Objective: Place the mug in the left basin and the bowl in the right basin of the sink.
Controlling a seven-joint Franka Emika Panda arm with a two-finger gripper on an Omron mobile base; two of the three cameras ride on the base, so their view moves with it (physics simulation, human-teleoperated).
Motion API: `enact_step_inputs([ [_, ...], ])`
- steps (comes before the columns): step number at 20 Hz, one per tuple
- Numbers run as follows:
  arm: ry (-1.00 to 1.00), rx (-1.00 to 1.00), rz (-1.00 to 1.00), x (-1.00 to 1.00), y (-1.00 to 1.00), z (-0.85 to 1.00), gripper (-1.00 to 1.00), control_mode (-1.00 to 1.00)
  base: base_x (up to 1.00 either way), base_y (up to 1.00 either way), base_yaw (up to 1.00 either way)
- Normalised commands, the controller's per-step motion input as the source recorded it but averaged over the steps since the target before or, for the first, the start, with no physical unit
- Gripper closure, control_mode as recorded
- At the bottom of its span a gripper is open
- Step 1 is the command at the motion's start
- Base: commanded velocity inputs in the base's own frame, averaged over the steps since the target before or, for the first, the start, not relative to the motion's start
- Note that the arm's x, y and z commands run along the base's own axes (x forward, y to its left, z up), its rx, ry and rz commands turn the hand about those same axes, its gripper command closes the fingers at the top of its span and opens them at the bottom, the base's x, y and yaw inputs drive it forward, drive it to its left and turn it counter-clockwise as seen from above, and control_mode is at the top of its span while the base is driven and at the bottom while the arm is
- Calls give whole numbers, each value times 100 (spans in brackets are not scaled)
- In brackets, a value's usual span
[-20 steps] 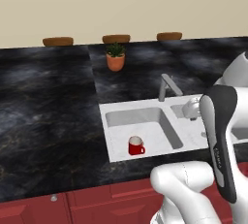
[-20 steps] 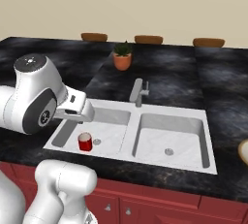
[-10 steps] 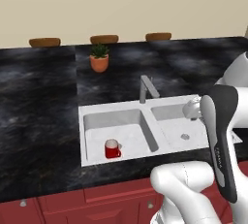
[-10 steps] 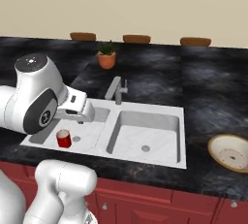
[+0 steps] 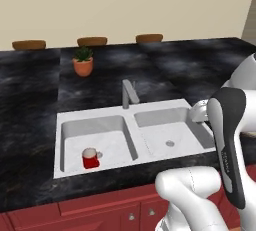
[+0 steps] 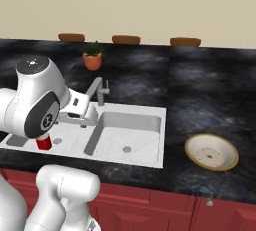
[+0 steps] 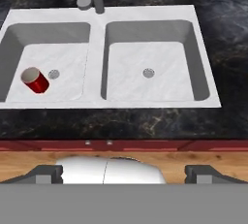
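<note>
Your inventory, left to right: mug (image 7: 35, 80) upright in left basin (image 7: 46, 68), beside its drain; right basin (image 7: 155, 68) of the sink (image 5: 131, 116) bare; bowl (image 6: 211, 151) on the counter (image 6: 210, 95), right of sink; claw (image 7: 124, 173) released, jaws wide, holding nothing.

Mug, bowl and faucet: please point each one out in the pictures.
Mug (image 7: 35, 80), hand view, on its red side.
Bowl (image 6: 211, 152), right base view, on its cream inside.
Faucet (image 5: 129, 93), left base view, on its grey spout.
</note>
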Motion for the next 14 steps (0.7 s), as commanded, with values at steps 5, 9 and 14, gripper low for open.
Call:
enact_step_inputs([
  [5, 0, 0, 0, 0, 0, 0, -100, 100, 0, -50, -7],
  [9, 0, 0, 0, 0, 0, 0, -100, 100, 0, -47, 0],
  [14, 0, 0, 0, 0, 0, 0, -100, 100, 0, -49, 0],
])
